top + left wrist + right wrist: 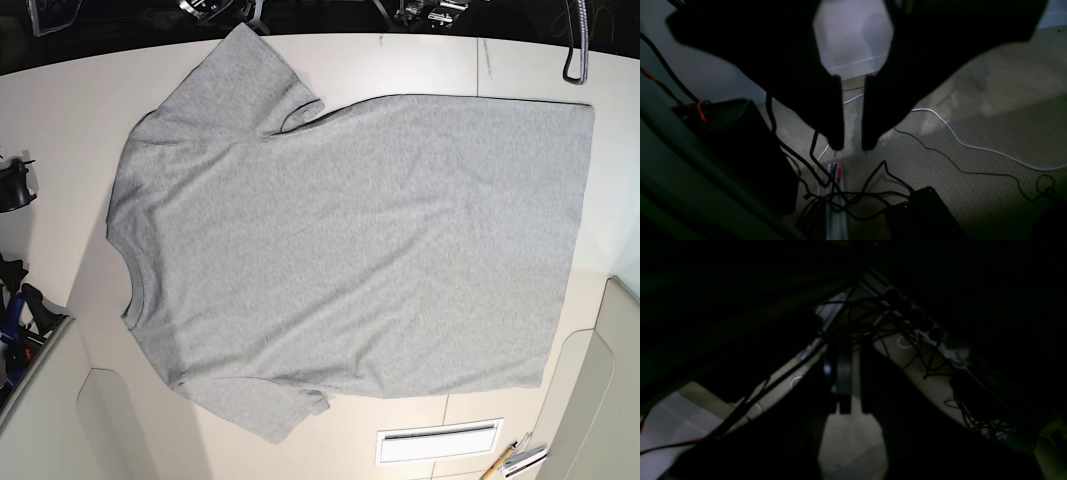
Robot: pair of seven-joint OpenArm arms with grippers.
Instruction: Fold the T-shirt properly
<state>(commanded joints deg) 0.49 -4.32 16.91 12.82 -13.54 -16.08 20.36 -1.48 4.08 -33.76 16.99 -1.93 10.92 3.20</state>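
Observation:
The light heather-grey T-shirt [350, 250] lies flat on the white table [60, 120] in the base view, plain side up. Its ribbed neck is at the left and its hem at the right, with one sleeve at the top left and one at the bottom left. Both grippers show partly at the top edge of the base view. In the left wrist view, my left gripper [853, 146] hangs over carpeted floor, its jaws a narrow gap apart and empty. In the dark right wrist view, my right gripper [855, 411] also hangs over the floor, jaws slightly apart and empty.
A white slotted plate [438, 442] and pens [515, 460] lie near the table's front edge. A black cable [575, 50] hangs at the back right. Black gear [15, 185] sits at the left edge. On the floor are a white cable [973, 143] and black boxes [927, 213].

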